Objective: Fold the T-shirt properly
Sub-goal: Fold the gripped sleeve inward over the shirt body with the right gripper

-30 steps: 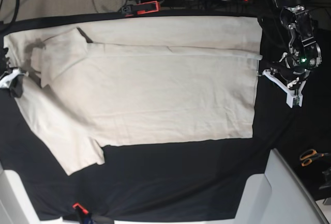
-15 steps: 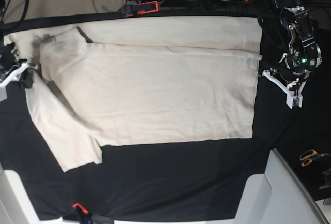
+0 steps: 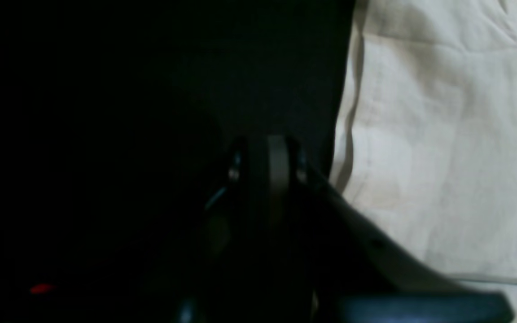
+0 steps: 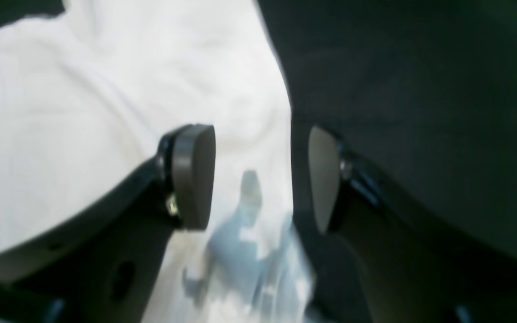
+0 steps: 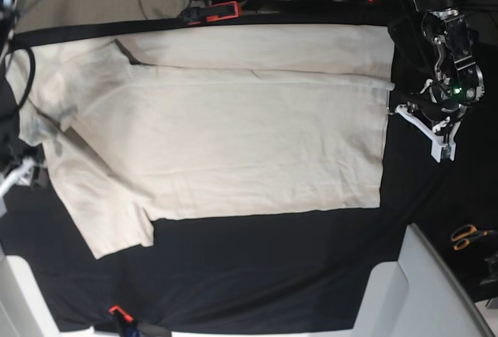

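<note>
The cream T-shirt [image 5: 226,131] lies spread on the black tablecloth [image 5: 264,267], collar end at the left. Its far long edge is folded inward, and one sleeve [image 5: 117,228] sticks out at the front left. My right gripper [image 5: 26,173] is at the shirt's left edge. In the right wrist view it [image 4: 258,175] is open and empty, jaws straddling the edge of the shirt [image 4: 83,112]. My left gripper [image 5: 438,144] hangs over black cloth just right of the hem. In the left wrist view it [image 3: 269,166] looks shut on nothing, with the shirt [image 3: 442,134] to its right.
An orange clamp [image 5: 214,12] holds the cloth at the far edge and a red one [image 5: 117,311] at the front edge. Orange-handled scissors [image 5: 469,236] lie at the right. A white panel [image 5: 424,290] rises at the front right. Cables lie beyond the table.
My right gripper has let go of the shoulder area and moved toward the front along the left edge. The folded-over sleeve part at the far left now lies flatter. The left arm stayed put.
</note>
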You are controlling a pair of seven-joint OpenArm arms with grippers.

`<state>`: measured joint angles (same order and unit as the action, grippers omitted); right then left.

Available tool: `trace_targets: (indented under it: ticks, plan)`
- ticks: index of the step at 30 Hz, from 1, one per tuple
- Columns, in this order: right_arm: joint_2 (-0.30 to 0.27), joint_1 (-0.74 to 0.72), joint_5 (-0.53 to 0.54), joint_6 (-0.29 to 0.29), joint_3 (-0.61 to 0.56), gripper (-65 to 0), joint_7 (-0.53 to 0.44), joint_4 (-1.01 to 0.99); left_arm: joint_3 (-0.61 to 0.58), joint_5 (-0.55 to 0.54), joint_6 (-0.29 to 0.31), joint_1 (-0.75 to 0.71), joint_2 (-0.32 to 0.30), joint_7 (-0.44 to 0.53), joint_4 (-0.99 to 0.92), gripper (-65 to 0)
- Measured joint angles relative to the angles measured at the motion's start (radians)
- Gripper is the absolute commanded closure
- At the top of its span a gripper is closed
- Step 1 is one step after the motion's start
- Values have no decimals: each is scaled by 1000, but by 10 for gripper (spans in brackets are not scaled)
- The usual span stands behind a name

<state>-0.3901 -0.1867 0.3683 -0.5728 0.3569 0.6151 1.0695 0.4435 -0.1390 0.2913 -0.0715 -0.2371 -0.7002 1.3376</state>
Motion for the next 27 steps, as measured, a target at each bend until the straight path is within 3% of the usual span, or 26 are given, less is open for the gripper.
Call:
trace_targets:
  ticks: [3, 6, 10, 12, 21, 27]
  plan:
    - [6, -120, -115, -70, 0, -321, -41, -206, 0, 0, 0, 0, 2, 0, 0, -79]
    - [6, -210, -200, -103, 3, -329, -125, -402, 0, 0, 0, 0, 1, 0, 0, -79]
    - [8, -256, -273, -106, 3, -458, -195, -531, 0, 0, 0, -1, 1, 0, 0, -79]
    - [8, -258, -276, -106, 3, -492, -218, -552, 0, 0, 0, -1, 1, 0, 0, -79]
    - [1, -284, -280, -101, 3, -476, -406, -733, 6, 0, 0, -1, -2, 0, 0, -79]
    - [0, -286, -280, -81, 3, -470, -420, -743, 8, -1, 0, -13, -2, 0, 0, -79]
